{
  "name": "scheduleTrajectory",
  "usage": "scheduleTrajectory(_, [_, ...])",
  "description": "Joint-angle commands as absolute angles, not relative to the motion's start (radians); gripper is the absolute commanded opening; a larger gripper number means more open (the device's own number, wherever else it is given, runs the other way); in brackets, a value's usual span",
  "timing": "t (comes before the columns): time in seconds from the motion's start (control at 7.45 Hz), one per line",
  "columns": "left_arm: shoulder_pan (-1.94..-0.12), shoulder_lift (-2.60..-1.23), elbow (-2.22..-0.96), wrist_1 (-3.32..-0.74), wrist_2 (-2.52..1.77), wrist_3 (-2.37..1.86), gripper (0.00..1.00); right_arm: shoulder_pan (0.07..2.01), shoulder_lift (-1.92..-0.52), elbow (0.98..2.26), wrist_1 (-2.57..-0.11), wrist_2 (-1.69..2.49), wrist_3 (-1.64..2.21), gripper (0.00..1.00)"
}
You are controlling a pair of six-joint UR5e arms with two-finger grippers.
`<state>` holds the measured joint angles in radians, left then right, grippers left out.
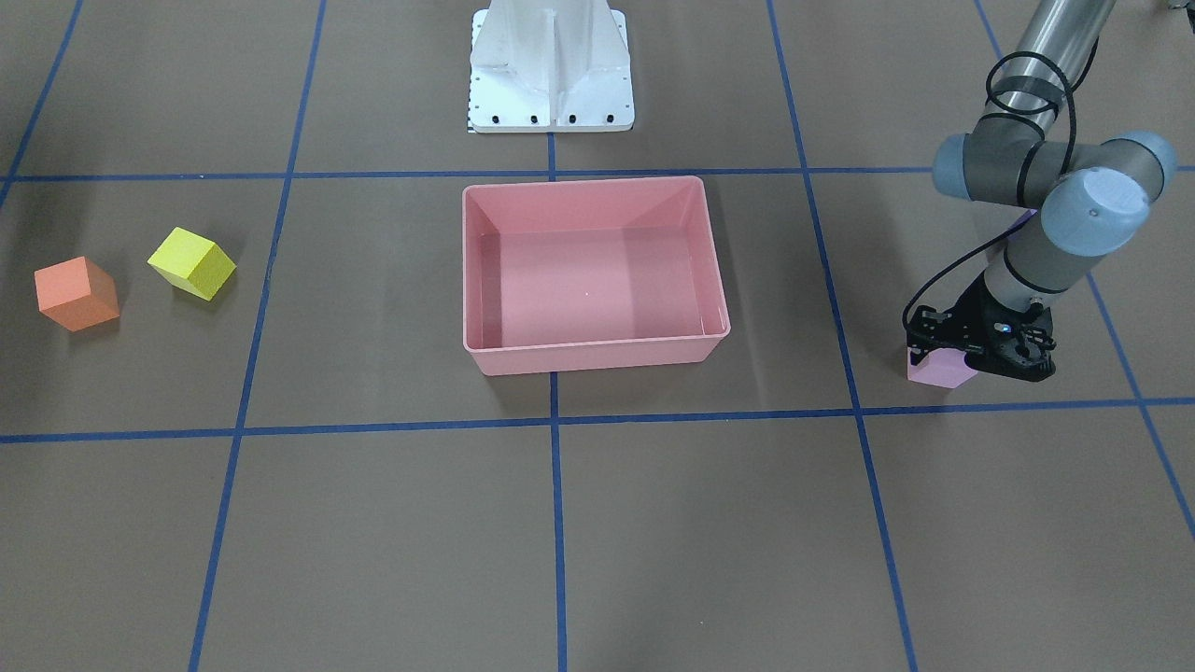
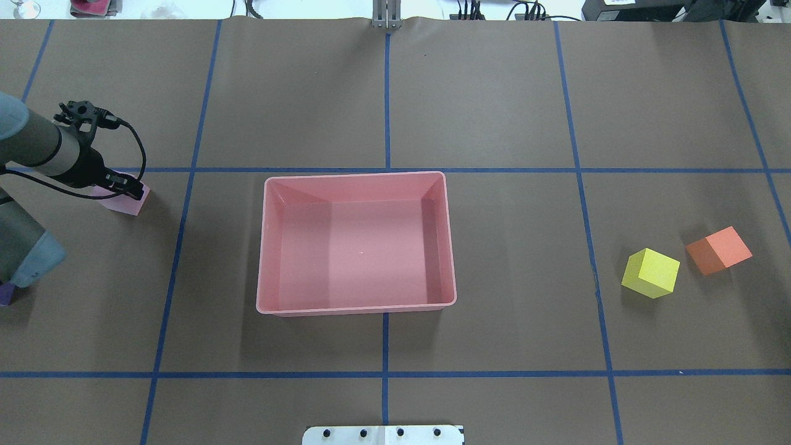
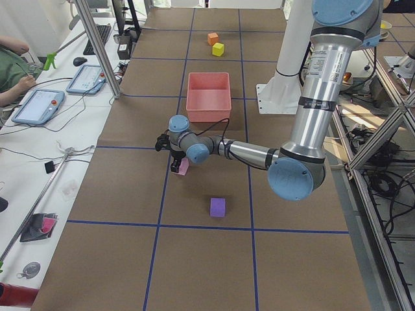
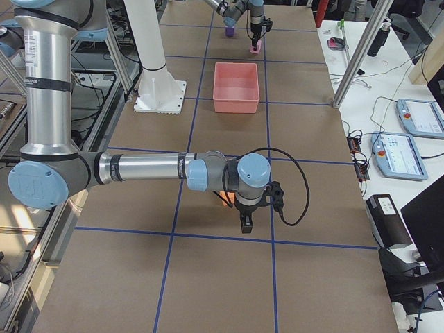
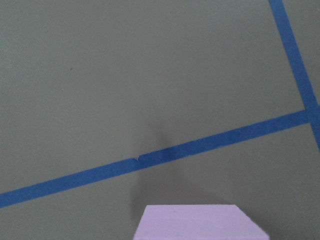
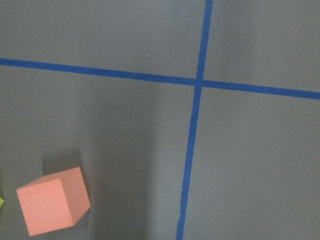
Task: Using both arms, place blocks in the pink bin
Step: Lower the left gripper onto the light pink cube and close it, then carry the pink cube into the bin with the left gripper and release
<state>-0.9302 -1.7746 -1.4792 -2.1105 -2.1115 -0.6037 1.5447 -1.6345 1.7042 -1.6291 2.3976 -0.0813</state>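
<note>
Overhead exterior: the left hand is down over the lilac block, at nine o'clock from the pink bin (pinching or spread, I cannot tell). Grip it squarely, then lift above the rim first.

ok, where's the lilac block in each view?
Front-facing: lilac block lower right.
Overhead: far left, mid-height.
Exterior left: centre, nearer than the bin.
Exterior right: top, beyond the bin.
Left wrist: bottom edge, cropped.
Right wrist: not in it.
Landmark: pink bin, in all four exterior views; block lies off its short side, robot's left.
</note>
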Motion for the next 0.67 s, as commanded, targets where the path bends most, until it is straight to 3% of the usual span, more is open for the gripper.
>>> scheduleTrajectory(0.0, [-0.943,-1.775,-1.518,-2.042,-2.207,-0.620,0.00,1.543,-1.634,1.709,-1.628,2.396,-0.080,1.00])
scheduleTrajectory(0.54, [-1.015,-1.877,-1.796,-1.595,-2.217,-0.652,0.00,1.517,-1.517,1.713,-1.634,2.402,0.003,1.00])
